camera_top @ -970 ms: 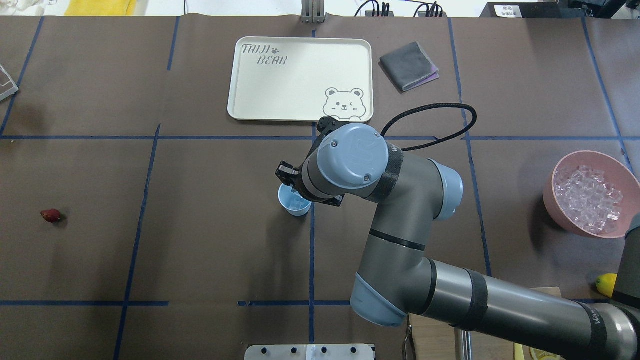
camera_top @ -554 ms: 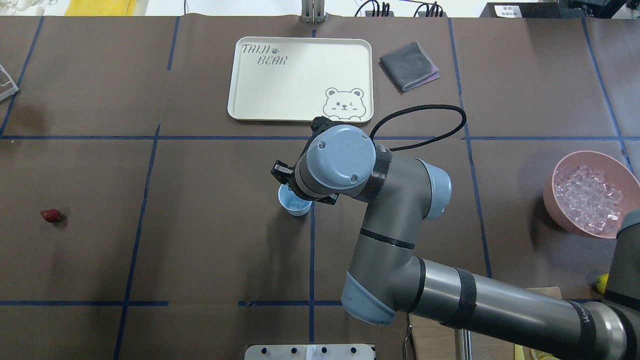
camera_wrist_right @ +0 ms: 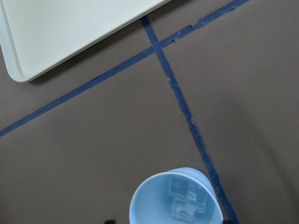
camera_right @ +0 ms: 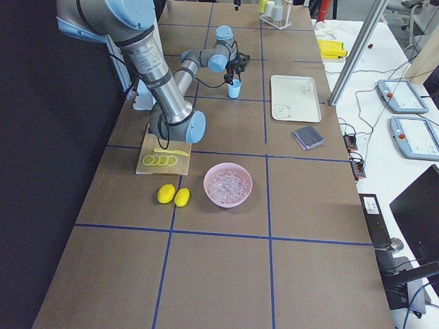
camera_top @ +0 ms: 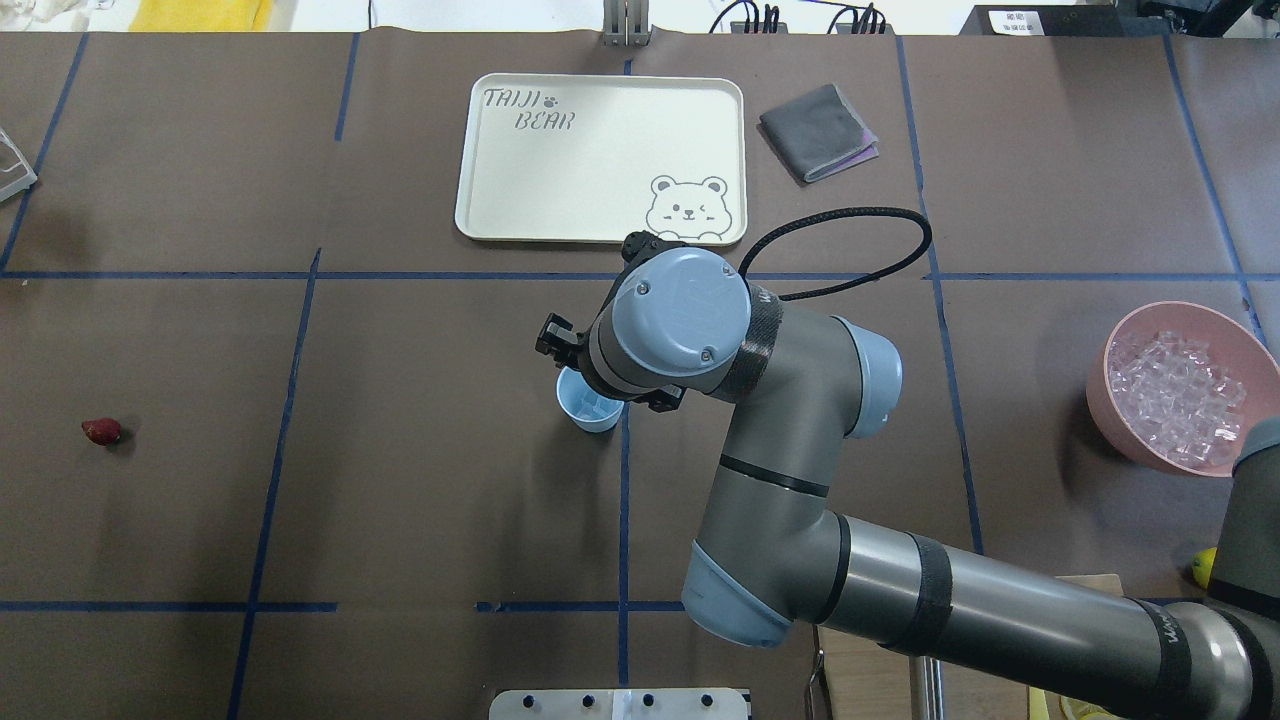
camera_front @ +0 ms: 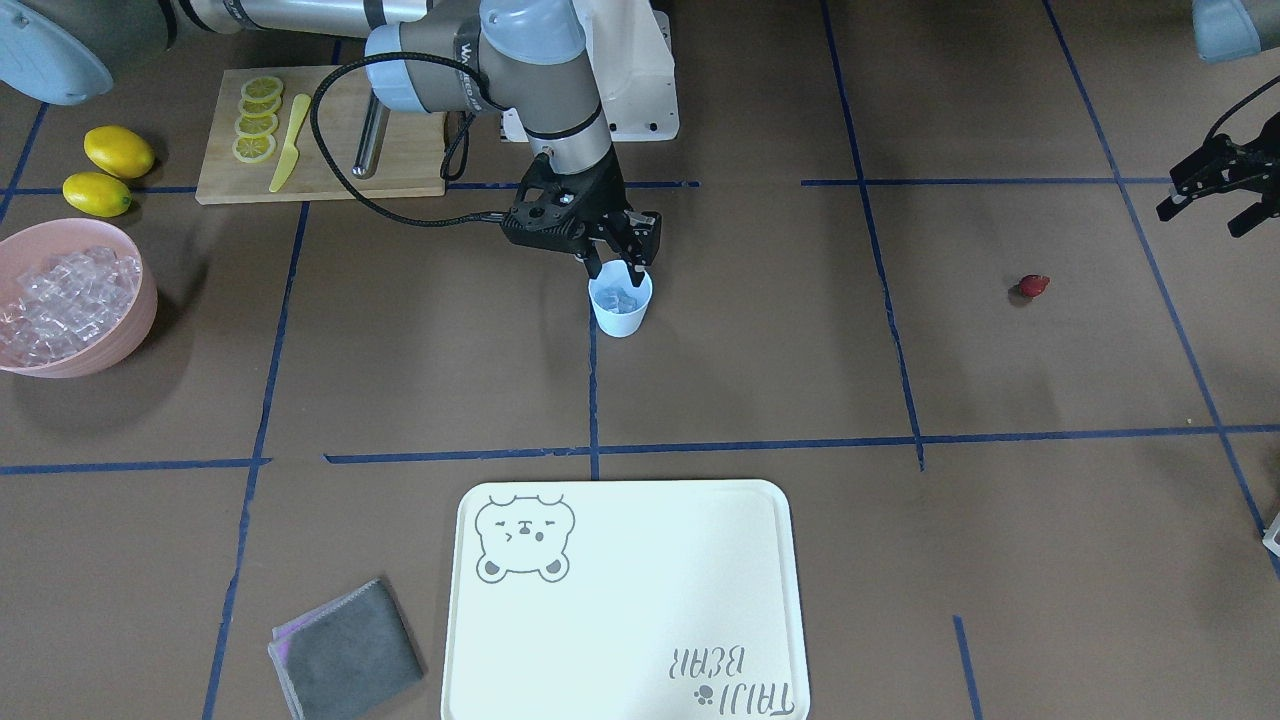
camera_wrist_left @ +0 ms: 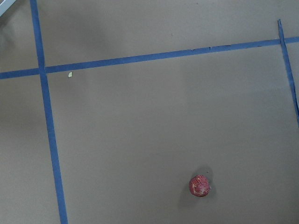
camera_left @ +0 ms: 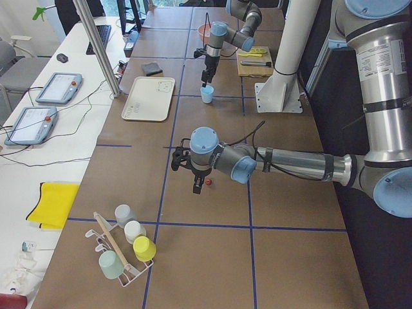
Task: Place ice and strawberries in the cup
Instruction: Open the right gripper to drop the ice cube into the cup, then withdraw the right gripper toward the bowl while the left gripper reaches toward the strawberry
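Inside the cup (camera_front: 620,308) at mid-table (camera_front: 400,400) lie a few ice cubes (camera_wrist_right: 184,199). Just above its rim hangs the right gripper (camera_front: 619,264), jaws apart and empty. Well apart lies the strawberry (camera_front: 1033,286), near the left gripper (camera_front: 1204,219), jaws spread, empty.

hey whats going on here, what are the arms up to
The right pincer hangs open just over the pale-blue cup, which has a few ice cubes in it. The strawberry lies on the table off to the robot's left, not yet in the cup; the left pincer hovers open near it. The pink bowl holds spare ice.
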Action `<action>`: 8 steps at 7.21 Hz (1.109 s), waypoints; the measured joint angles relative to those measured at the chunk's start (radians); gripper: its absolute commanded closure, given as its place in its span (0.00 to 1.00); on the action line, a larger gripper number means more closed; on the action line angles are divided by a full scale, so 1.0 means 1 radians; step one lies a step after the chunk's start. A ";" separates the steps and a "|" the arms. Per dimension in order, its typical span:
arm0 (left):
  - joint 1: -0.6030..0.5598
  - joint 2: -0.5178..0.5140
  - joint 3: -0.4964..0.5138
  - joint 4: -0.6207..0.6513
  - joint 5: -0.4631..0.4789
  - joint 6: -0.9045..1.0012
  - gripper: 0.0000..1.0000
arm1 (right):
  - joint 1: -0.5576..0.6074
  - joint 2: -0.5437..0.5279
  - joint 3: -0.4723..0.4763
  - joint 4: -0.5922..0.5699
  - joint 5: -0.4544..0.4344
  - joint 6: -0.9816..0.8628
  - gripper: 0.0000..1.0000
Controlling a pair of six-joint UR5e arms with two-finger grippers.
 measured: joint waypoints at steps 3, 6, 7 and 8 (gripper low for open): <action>0.003 -0.002 0.010 0.007 0.017 0.000 0.00 | 0.168 -0.170 0.160 -0.011 0.196 -0.092 0.14; 0.061 -0.013 0.011 0.012 0.093 -0.053 0.00 | 0.453 -0.481 0.304 -0.013 0.437 -0.485 0.13; 0.114 -0.016 0.012 0.011 0.119 -0.122 0.00 | 0.529 -0.552 0.309 -0.013 0.478 -0.617 0.13; 0.163 -0.020 0.021 0.008 0.136 -0.204 0.00 | 0.600 -0.618 0.310 -0.014 0.511 -0.745 0.01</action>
